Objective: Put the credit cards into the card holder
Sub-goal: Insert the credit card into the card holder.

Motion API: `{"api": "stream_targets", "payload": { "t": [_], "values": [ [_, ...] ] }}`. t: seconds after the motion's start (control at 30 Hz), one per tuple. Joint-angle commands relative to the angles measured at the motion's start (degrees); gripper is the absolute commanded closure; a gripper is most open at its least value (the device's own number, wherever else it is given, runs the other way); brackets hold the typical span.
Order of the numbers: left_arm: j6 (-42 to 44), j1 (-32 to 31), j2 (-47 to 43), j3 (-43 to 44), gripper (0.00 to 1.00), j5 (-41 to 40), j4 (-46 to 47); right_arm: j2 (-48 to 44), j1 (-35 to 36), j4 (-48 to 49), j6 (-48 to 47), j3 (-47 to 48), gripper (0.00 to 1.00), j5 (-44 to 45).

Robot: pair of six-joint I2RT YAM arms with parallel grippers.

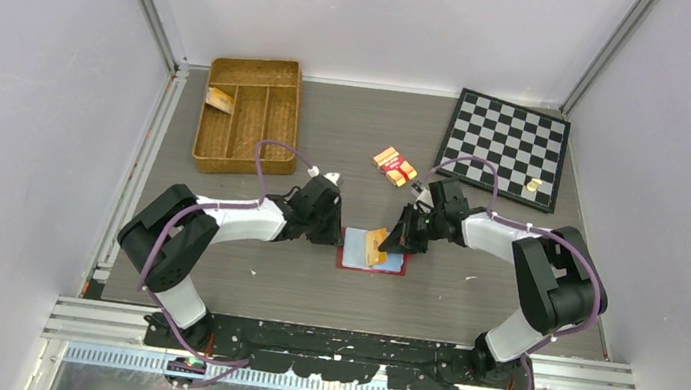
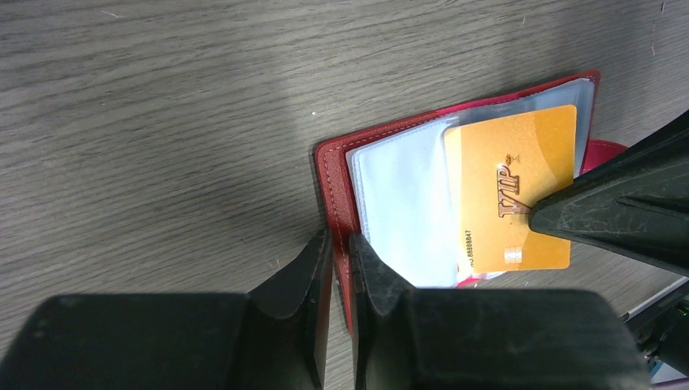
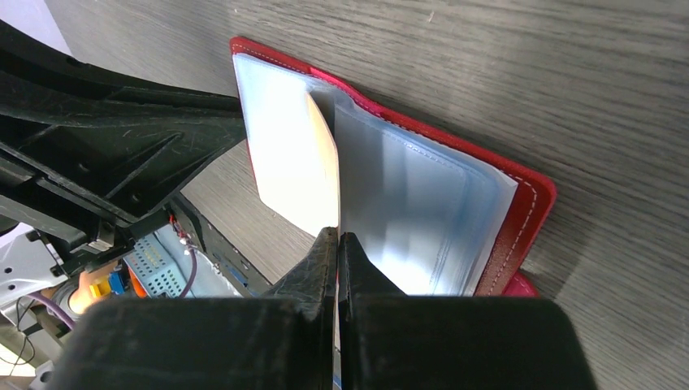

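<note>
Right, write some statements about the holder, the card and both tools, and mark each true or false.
1. The card holder lies open. True.
2. The right tool grips a gold card. True.
3. The left tool holds a card. False: it pinches the card holder's red cover edge.
4. The chessboard sits at the far left. False: it sits at the far right; the wicker tray is at the far left.

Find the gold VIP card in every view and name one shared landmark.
Top external: gold card, centre, over the open card holder.
Left wrist: card right of centre, face up.
Right wrist: card left of centre, pale back showing.
Shared landmark: card holder's red cover.
</note>
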Motion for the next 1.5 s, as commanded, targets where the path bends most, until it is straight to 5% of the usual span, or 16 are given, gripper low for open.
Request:
{"api": "stream_targets", "payload": {
  "t": [0.0,0.4,1.47],
  "values": [
    [1.2,0.0,1.3,-0.8,0.85,-1.7,-2.2,1.1,0.1,3.6,1.6,-1.4,1.00,0.8],
    [1.1,-0.1,1.2,-1.1,0.87,-1.4,-1.7,0.3,0.2,5.1,3.0,-3.3,0.99,1.2],
    [-0.1,-0.1,0.8,-2.8,0.93,0.6,1.5,0.6,4.3,1.4,3.8,0.3,0.72,7.5]
  ]
}}
